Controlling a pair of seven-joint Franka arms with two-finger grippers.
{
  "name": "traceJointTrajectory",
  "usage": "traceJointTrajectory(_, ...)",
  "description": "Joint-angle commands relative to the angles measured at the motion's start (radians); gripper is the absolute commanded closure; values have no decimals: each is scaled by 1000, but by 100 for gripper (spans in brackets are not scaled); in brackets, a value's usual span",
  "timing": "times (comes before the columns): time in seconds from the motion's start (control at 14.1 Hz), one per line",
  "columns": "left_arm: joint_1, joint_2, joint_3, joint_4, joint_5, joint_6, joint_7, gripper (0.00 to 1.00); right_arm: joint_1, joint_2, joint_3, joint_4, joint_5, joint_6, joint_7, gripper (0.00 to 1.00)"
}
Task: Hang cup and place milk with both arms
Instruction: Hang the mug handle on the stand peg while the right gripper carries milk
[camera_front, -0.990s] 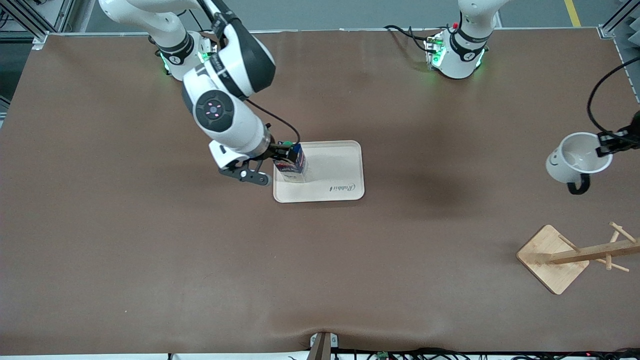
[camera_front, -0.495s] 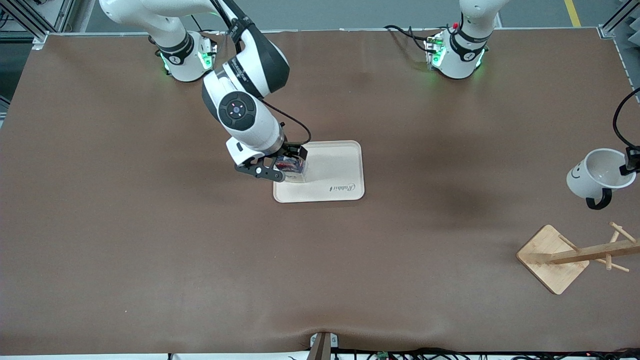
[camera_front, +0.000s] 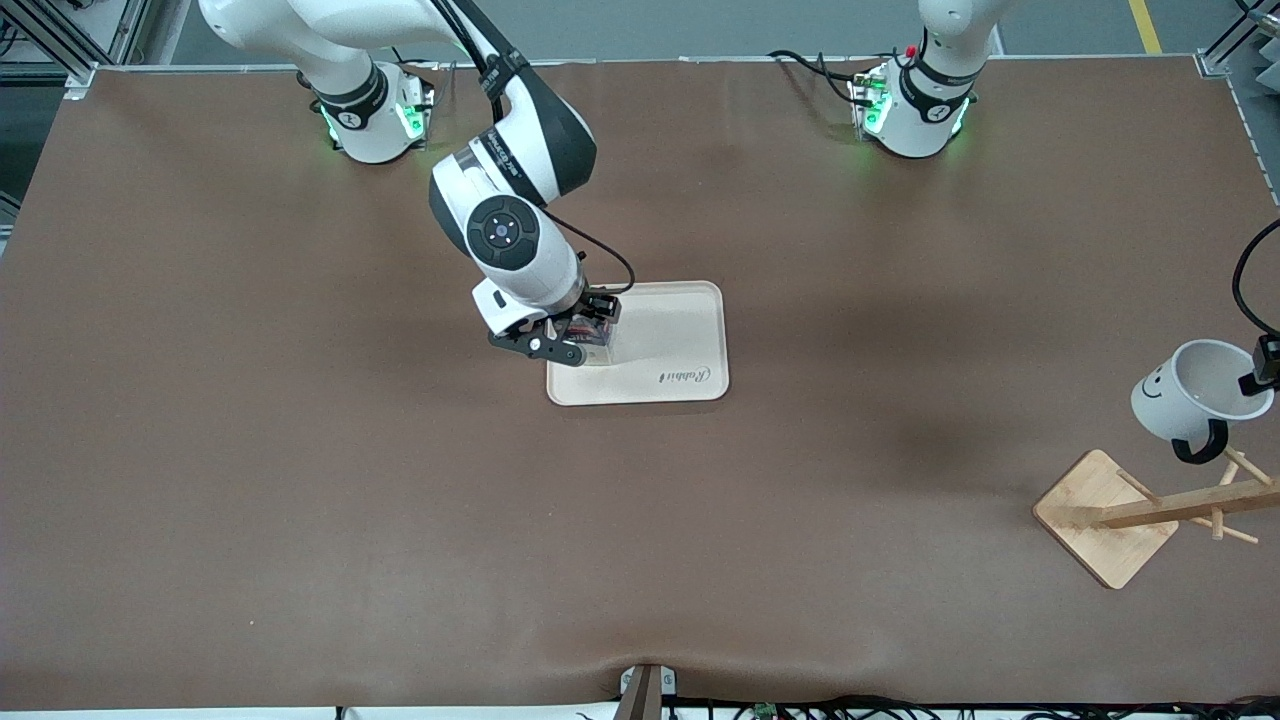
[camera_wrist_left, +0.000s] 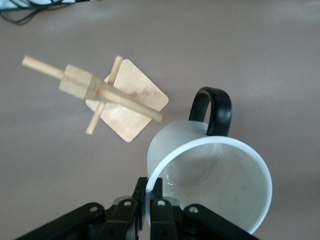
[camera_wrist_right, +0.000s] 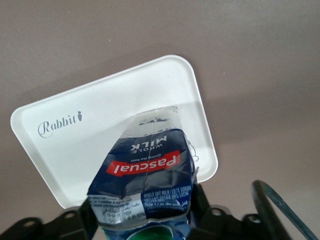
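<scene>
My left gripper (camera_front: 1262, 372) is shut on the rim of the white cup (camera_front: 1190, 393) with the black handle (camera_front: 1200, 445), held in the air just above the wooden rack (camera_front: 1180, 506). In the left wrist view my left gripper (camera_wrist_left: 151, 196) pinches the cup's rim (camera_wrist_left: 210, 172), with the rack (camera_wrist_left: 102, 92) below. My right gripper (camera_front: 580, 333) is closing on the dark-blue milk (camera_front: 588, 335) on the cream tray (camera_front: 670, 340), at its end toward the right arm. In the right wrist view the milk (camera_wrist_right: 145, 185) fills my right gripper (camera_wrist_right: 142, 220) above the tray (camera_wrist_right: 75, 140).
The rack's square wooden base (camera_front: 1100, 515) lies on the brown table near the left arm's end, with pegs sticking out from its stem. The two arm bases (camera_front: 905, 100) stand along the edge farthest from the front camera.
My left gripper has carried the cup down toward the rack's pegs. My right arm has come down, with its gripper open, to the milk, which still stands on the tray.
</scene>
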Motion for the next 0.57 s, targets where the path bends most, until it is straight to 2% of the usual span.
traceJointTrajectory(0.0,6,39,-5,32,-16,43,46,100,-37,-9,0,54,4,-49,13,100)
traceJointTrajectory(0.28,11,64,-2,32,-14,54,51,100,-121,-9,0,210,31,-272,6,100)
traceJointTrajectory(0.49,11,75,1,36,-11,64,56,100,-183,-23,0,237,33,-313,6,100)
